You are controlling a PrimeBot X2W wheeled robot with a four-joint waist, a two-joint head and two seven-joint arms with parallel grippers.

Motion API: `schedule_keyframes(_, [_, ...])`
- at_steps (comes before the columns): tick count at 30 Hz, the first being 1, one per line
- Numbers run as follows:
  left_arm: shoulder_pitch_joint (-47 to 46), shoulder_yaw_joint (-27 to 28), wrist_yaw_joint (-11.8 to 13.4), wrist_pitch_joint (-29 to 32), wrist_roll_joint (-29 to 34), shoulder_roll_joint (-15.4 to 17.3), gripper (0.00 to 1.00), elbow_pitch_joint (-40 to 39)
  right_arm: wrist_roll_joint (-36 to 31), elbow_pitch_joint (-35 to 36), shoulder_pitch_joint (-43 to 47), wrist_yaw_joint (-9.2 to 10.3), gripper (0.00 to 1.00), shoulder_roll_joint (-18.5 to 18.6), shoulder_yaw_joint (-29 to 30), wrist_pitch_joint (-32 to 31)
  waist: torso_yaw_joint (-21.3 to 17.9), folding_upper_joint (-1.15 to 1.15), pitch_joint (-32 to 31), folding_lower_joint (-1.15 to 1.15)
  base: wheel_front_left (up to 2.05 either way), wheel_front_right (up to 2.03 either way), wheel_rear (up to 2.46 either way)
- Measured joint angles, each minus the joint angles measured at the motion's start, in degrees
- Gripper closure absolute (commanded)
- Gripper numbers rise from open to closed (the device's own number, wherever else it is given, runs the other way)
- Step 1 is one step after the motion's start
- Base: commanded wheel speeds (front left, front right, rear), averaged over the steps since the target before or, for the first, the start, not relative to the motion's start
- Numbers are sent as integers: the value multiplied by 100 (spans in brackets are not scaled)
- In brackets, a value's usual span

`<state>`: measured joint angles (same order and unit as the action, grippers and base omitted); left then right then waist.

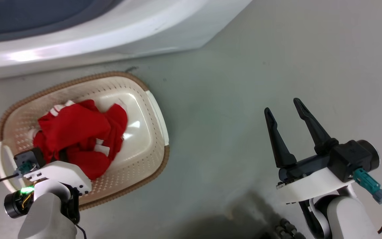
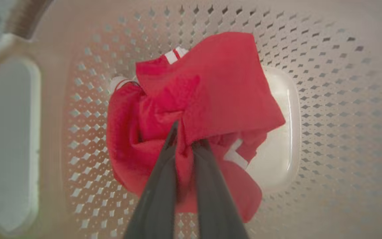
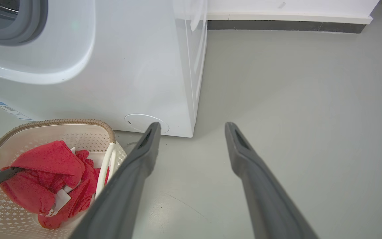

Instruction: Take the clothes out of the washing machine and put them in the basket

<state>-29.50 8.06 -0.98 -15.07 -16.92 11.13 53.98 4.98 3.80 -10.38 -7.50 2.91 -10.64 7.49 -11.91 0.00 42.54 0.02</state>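
**Red clothes pinched inside the basket**

A fold of the clothes [image 2: 217, 86] is pinched between the two dark fingers of the left gripper [image 2: 188, 135], which are drawn nearly together with red cloth squeezed in the gap. The bundle is seen inside the basket [image 2: 327, 83], against its bottom and holed wall; whether part of it hangs from the grip cannot be told. The cloth is judged light, soft and limp. It is likely to sag from any hold, so a bunched fold near the middle is better taken than a loose edge. The right gripper [image 1: 283, 107] is held spread and empty at 4 o'clock in the head view. The basket is set at 8 o'clock on the smooth grey floor [image 1: 230, 83], with the washing machine [image 1: 111, 36] close behind it at 11 o'clock.
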Motion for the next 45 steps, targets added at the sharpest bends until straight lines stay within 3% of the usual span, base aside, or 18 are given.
schedule_keyframes(7, [-598, 54, 7, 4, -110, 89, 100, 1010, 29, -131, -140, 0, 0, 0, -52, 109, -157, 0, 459, 0, 0, 0, 0])
schedule_keyframes(14, [-945, 87, 46, 26, -198, 192, 98, 1581, 35, -237, -213, 0, 0, -1, -82, 159, -198, 0, 406, 0, 0, 0, 0])
schedule_keyframes(15, [-959, 87, 49, 26, -202, 189, 55, 1621, 22, -265, -216, 0, 0, -1, -73, 166, -193, 0, 359, -1, 0, 0, 0])
schedule_keyframes(16, [-957, 92, 49, 25, -219, 178, 0, 1660, -18, -305, -219, -1, 0, -1, -65, 193, -187, 0, 297, 0, 0, 0, 0])
schedule_keyframes(22, [-562, 64, -35, 16, -241, 79, 0, 1720, -23, -527, -185, 0, 0, -3, -31, 210, -140, 0, -327, -1, 0, 0, 0])
schedule_keyframes(30, [359, 85, -45, 1, -86, -132, 0, 942, -52, -641, 133, 0, 0, -3, 143, 101, -50, 0, -1330, -1, 0, 0, 0])
schedule_keyframes(32, [778, 135, -51, 0, -4, -223, 0, 493, -99, -632, 285, -1, 0, -3, 233, 40, 0, 0, -1777, -2, 0, 0, 0])
schedule_keyframes(45, [1910, 365, -113, -1, 452, -657, 0, -1808, -259, -279, 879, 0, 0, -2, 641, -236, 307, 0, -3188, -3, 0, 0, 0])
